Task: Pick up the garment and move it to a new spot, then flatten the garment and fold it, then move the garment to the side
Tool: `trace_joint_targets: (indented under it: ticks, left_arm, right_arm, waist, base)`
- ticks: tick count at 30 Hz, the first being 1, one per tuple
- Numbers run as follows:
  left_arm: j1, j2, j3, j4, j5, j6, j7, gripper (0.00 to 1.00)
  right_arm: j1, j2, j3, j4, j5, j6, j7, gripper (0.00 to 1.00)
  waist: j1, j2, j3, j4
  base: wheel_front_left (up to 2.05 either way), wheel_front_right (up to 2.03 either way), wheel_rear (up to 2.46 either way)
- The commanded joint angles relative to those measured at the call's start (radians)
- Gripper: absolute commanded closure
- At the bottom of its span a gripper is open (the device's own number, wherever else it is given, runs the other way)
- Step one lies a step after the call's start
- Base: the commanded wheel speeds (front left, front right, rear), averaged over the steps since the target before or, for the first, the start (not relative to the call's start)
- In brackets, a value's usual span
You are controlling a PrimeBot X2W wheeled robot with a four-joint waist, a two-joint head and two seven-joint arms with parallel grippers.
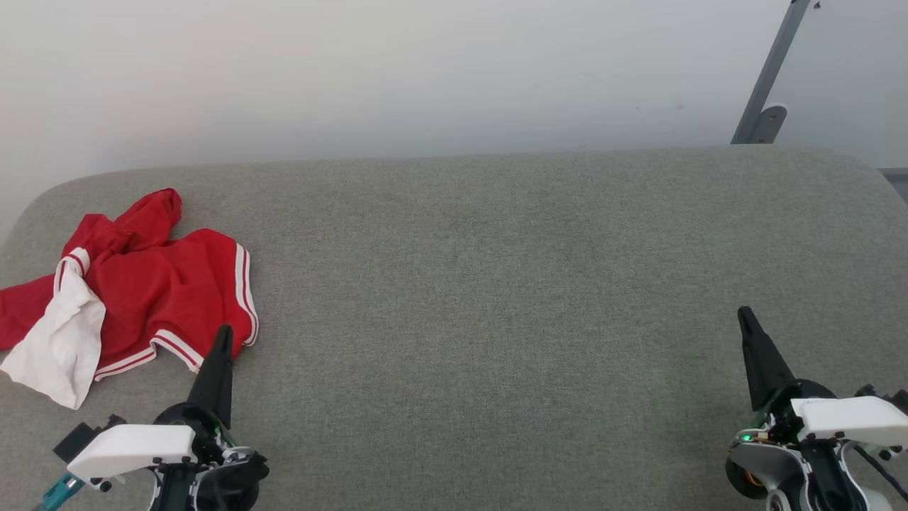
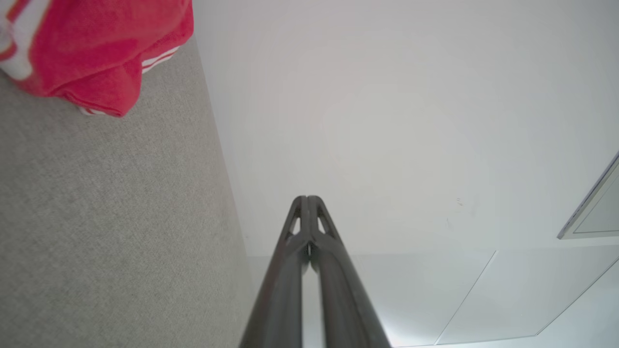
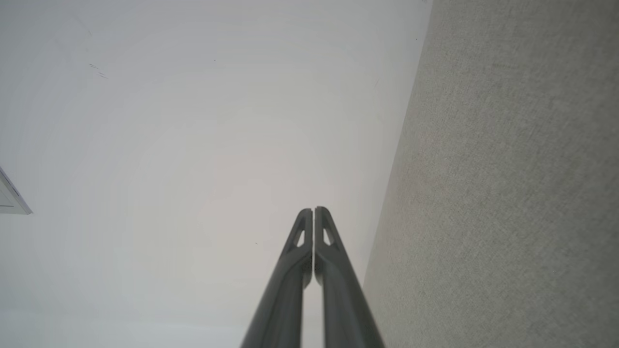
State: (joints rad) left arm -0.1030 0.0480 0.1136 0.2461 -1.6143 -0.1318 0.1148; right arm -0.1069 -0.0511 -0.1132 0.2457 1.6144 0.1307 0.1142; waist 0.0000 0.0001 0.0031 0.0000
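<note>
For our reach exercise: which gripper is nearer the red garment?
The left gripper: its tip is by the garment's striped hem; the right gripper is far across the grey surface.

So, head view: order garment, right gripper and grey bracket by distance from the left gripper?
From the left gripper:
1. garment, by its tip, at left.
2. right gripper, lower right.
3. grey bracket, upper right, by the wall.

A big gray bench (image 1: 496, 284) with cloth on top and round corners sits against a plain white wall (image 1: 425, 71). A thin gray metal bar (image 1: 770, 78) goes up the wall on the right.
</note>
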Motion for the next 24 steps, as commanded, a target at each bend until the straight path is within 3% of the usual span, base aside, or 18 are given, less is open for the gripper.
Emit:
trace_joint_targets:
  ticks: [1,24]
  left_arm:
    - [-0.013,0.001,0.001,0.000,0.003,0.002,0.001,1.00]
    - [-0.013,0.001,0.001,0.000,0.003,0.002,0.001,1.00]
  right_arm:
    - [-0.004,0.001,0.000,0.001,-0.003,0.000,0.001,1.00]
    - [-0.004,0.001,0.000,0.001,-0.003,0.000,0.001,1.00]
  waist:
    - [0.0000,-0.0001,0.000,0.000]
    - [0.0000,-0.0001,0.000,0.000]
  base:
    - [0.00,0.00,0.00]
    - [0.00,0.00,0.00]
